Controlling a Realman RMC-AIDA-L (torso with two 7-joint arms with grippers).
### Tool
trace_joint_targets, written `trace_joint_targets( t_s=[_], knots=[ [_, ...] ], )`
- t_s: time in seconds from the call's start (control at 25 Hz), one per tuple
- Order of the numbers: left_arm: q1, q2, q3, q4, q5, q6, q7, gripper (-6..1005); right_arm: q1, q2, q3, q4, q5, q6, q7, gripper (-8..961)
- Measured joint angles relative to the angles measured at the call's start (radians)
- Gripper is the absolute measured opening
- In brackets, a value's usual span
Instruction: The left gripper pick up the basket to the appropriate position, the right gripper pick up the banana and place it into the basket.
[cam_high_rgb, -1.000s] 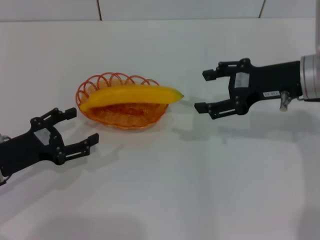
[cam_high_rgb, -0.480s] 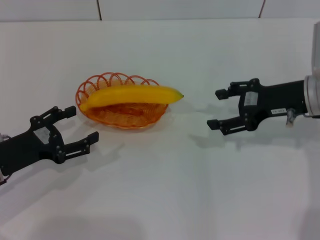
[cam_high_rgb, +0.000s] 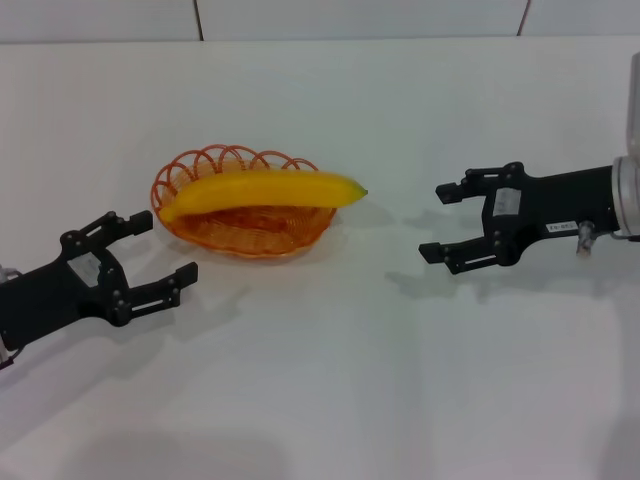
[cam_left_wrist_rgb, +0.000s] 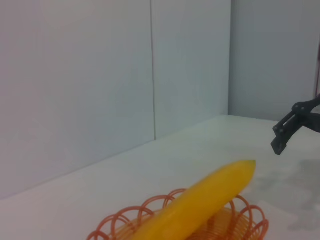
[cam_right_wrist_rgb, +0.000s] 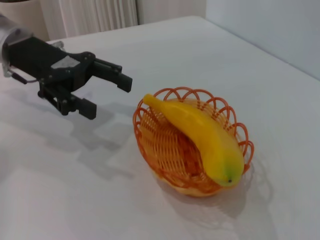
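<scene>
Across the basket (cam_high_rgb: 245, 205) you can see the banana (cam_high_rgb: 262, 192) already resting, its ends overhanging the rim, with the basket sitting on the white counter (cam_high_rgb: 330, 380). Your right hand (cam_high_rgb: 447, 222), fingers spread wide and holding nothing, has backed well away from the banana's tip over the last second, so the placing looks done. Your left hand (cam_high_rgb: 150, 252) waits near the basket's other side, also wide and empty, unmoved.
</scene>
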Motion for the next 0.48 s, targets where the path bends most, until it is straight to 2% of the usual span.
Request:
trace_joint_targets(
  t_s=[0.48],
  knots=[
    [-0.002, 0.001, 0.002, 0.000, 0.002, -0.002, -0.004, 918, 0.006, 0.001, 0.000, 0.029, -0.002, 0.010, -0.009, 865]
  ],
)
